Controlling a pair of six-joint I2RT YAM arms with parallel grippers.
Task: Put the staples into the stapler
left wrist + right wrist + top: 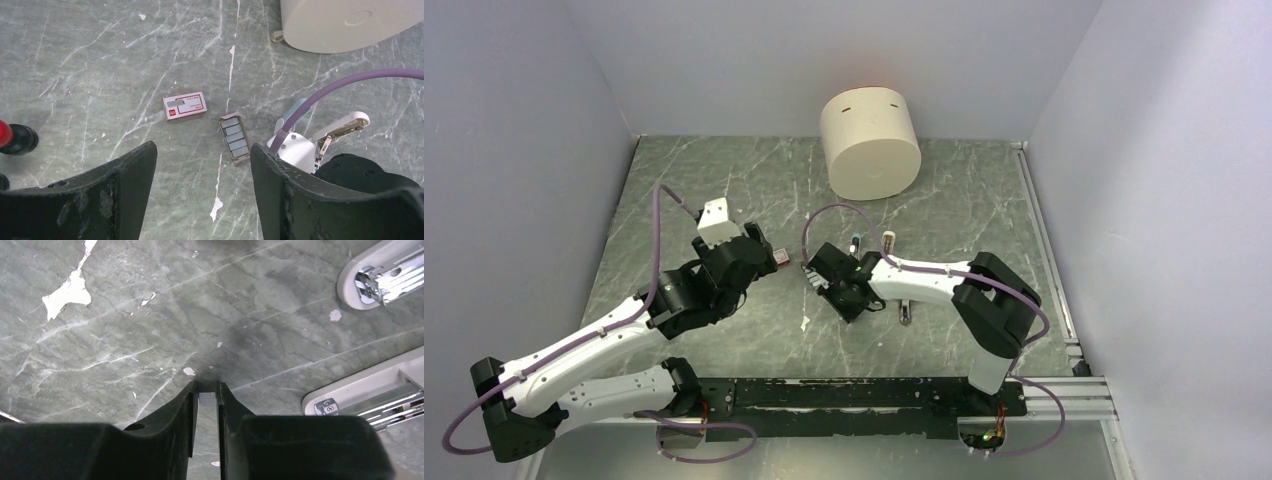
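Grey-green marbled stone with white veins and chipped white flecks makes up the counter (724, 180). Plain pale walls (524, 100) close it in on three sides. A cream cylinder (871, 145) lies on its side near the back wall.

The red-and-white box (185, 106) lies flat and closed in the open middle of the counter. Just beside it, apart from it and at an angle, sits a small card tray (235, 137) with dull grey ridged strips laid side by side in it. The stapler (345, 125), a slim white bar with a rounded end, lies past the tray, swung open so that its metal rail shows. The right arm's white link hides part of it. A purple cable (350, 80) arcs above it.

The left gripper (202, 155) hangs above the counter near the box and tray, its fingers spread wide with nothing between them. The right gripper (206, 387) has its fingers drawn almost together, pinching a small grey block (207, 399) at the tips over bare counter. A red-capped black knob (12, 137) stands at the left edge of the left wrist view.
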